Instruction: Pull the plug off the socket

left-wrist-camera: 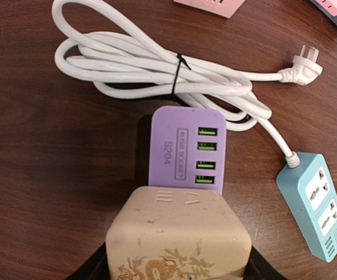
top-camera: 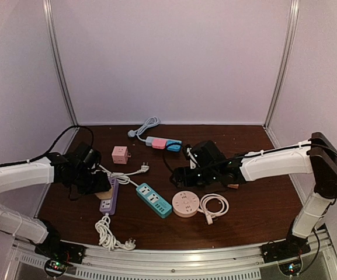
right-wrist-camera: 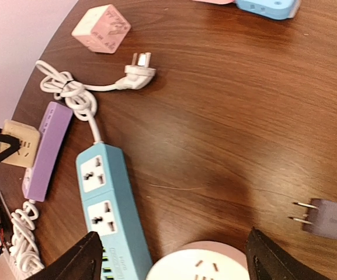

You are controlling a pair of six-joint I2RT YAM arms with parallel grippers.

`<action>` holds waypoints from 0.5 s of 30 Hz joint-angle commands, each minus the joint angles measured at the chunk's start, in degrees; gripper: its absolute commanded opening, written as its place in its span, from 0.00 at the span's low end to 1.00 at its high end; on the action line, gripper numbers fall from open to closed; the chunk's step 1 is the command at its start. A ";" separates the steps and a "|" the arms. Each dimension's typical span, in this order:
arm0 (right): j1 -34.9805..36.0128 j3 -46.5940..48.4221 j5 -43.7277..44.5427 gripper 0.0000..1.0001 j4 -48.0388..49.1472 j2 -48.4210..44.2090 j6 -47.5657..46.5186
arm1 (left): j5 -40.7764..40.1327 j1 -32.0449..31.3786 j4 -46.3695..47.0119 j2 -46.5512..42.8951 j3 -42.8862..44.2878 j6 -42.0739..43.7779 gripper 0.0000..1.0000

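A beige cube plug (left-wrist-camera: 177, 233) with a gold dragon print sits on the middle of the purple power strip (left-wrist-camera: 186, 149), which has several green USB ports. My left gripper (left-wrist-camera: 180, 256) is shut on the plug, one black finger on each side. I cannot tell whether its pins are still in the socket. In the top view the plug (top-camera: 103, 193) and the strip (top-camera: 110, 199) lie left of centre under the left gripper (top-camera: 98, 185). In the right wrist view the plug (right-wrist-camera: 19, 143) rests against the strip (right-wrist-camera: 47, 149). My right gripper (top-camera: 183, 175) is open and empty.
A teal power strip (top-camera: 154, 200) lies beside the purple one, with a bundled white cord (left-wrist-camera: 156, 70). A pink round socket (top-camera: 186, 204) is under the right gripper (right-wrist-camera: 177, 262). A pink cube (top-camera: 120, 154), a pink-and-blue strip (top-camera: 163, 143) and a loose grey plug (right-wrist-camera: 326, 219) lie around.
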 commanded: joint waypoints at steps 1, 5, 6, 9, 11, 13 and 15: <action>1.87 5.65 -6.49 0.84 6.43 4.98 2.89 | 4.28 -0.87 3.40 -1.60 0.04 -1.68 0.27; 3.23 11.85 -11.87 0.77 9.77 11.44 5.14 | 5.89 -1.42 4.89 -3.89 -2.23 -1.99 0.22; 3.62 13.57 -12.79 0.75 10.29 12.89 5.59 | 6.26 -1.67 5.13 -4.48 -2.81 -2.17 0.22; 4.57 19.20 -14.68 0.63 10.96 17.29 6.41 | 8.06 -2.59 5.85 -5.78 -4.45 -2.22 0.21; 4.99 22.06 -16.17 0.53 11.33 20.10 7.09 | 8.77 -3.44 6.65 -6.60 -5.29 -2.52 0.20; 5.34 24.54 -17.94 0.38 12.04 22.59 8.09 | 9.61 -4.43 7.54 -7.12 -5.97 -3.03 0.19; 5.77 26.54 -19.30 0.25 12.61 24.69 9.50 | 9.59 -5.61 7.77 -7.34 -6.19 -3.74 0.18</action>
